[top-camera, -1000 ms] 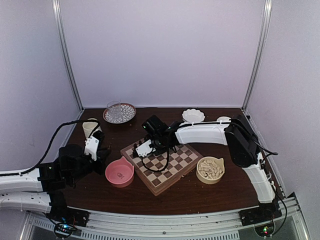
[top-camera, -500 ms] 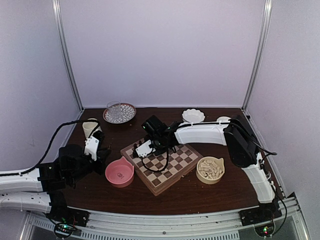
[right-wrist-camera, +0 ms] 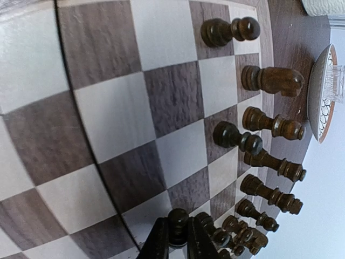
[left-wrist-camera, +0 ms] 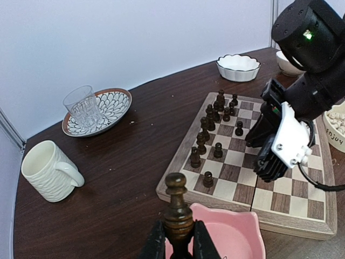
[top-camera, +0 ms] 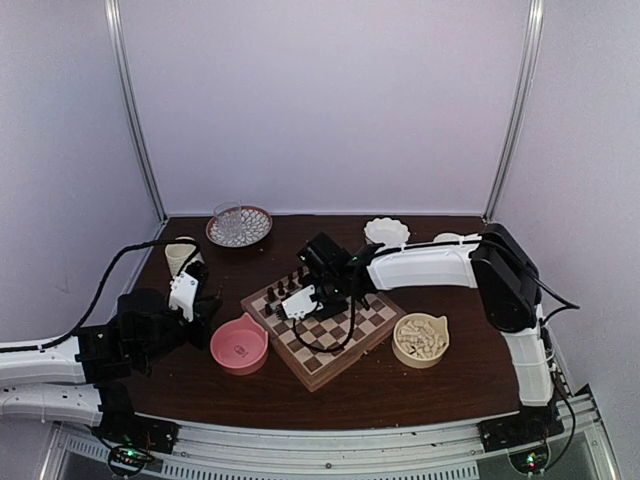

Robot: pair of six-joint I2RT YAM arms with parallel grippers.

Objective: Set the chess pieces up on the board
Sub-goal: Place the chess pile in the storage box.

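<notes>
The board (top-camera: 312, 374) lies at the table's middle, turned diagonally. Several dark brown chess pieces (top-camera: 285, 289) stand in two rows along its far left edge; they also show in the left wrist view (left-wrist-camera: 209, 125) and the right wrist view (right-wrist-camera: 272, 126). My right gripper (top-camera: 301, 301) hangs low over the board's left half (right-wrist-camera: 124, 113) and is shut on a dark pawn (right-wrist-camera: 178, 225). My left gripper (top-camera: 196, 298) is left of the board, by the pink bowl's left edge. It is shut on a tall dark piece (left-wrist-camera: 178, 208), held upright.
A pink bowl (top-camera: 239, 344) touches the board's left corner. A tan bowl of cream pieces (top-camera: 421, 339) sits right of the board. A cream mug (top-camera: 181, 254), a glass on a patterned plate (top-camera: 238, 225) and a white scalloped bowl (top-camera: 386, 231) stand behind.
My right gripper has moved right and nearer along the board, away from the far left rows, uncovering the dark pieces there. The left arm has not moved.
</notes>
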